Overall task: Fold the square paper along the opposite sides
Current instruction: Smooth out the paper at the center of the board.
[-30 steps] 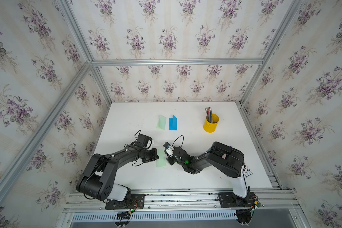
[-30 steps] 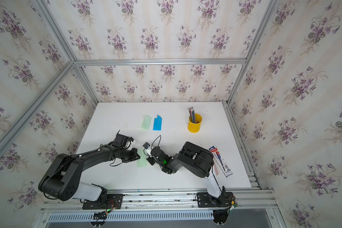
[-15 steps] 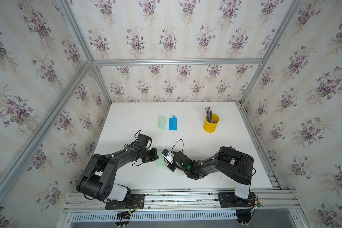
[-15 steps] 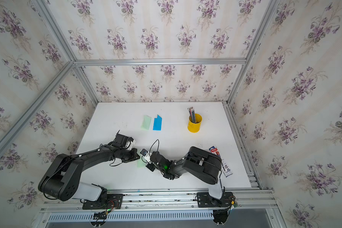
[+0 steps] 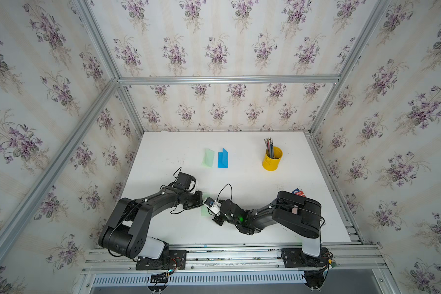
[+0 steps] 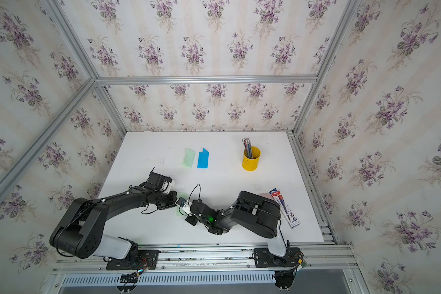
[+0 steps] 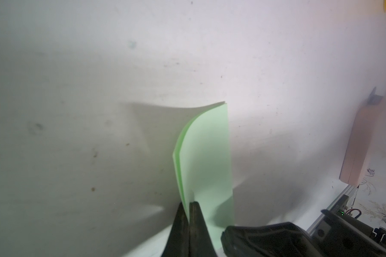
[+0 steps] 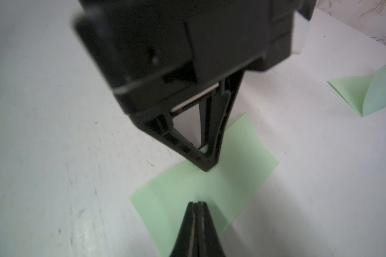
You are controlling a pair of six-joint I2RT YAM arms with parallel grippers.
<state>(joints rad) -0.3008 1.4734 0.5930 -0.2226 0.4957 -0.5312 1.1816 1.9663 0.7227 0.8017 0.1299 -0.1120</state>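
Observation:
The square paper (image 7: 207,155) is light green and lies folded in half on the white table, between the two arms near the front. My left gripper (image 7: 189,203) is shut on the paper's two loose edges, which bow up from the table. From the opposite side, my right gripper (image 8: 197,203) is shut with nothing between its fingers, its tip down on the folded paper (image 8: 210,189). In both top views the arms hide most of the paper (image 5: 204,210) (image 6: 180,212), with the left gripper (image 5: 203,203) and right gripper (image 5: 210,213) almost meeting over it.
At the back lie a folded green paper (image 5: 208,157) and a folded blue paper (image 5: 222,159). A yellow cup (image 5: 272,160) of pencils stands back right. A pen packet (image 6: 284,207) and a pink pad (image 7: 357,144) lie by the right arm.
My right gripper has slid over the paper toward the table's front edge. The left arm has kept its place and its hold.

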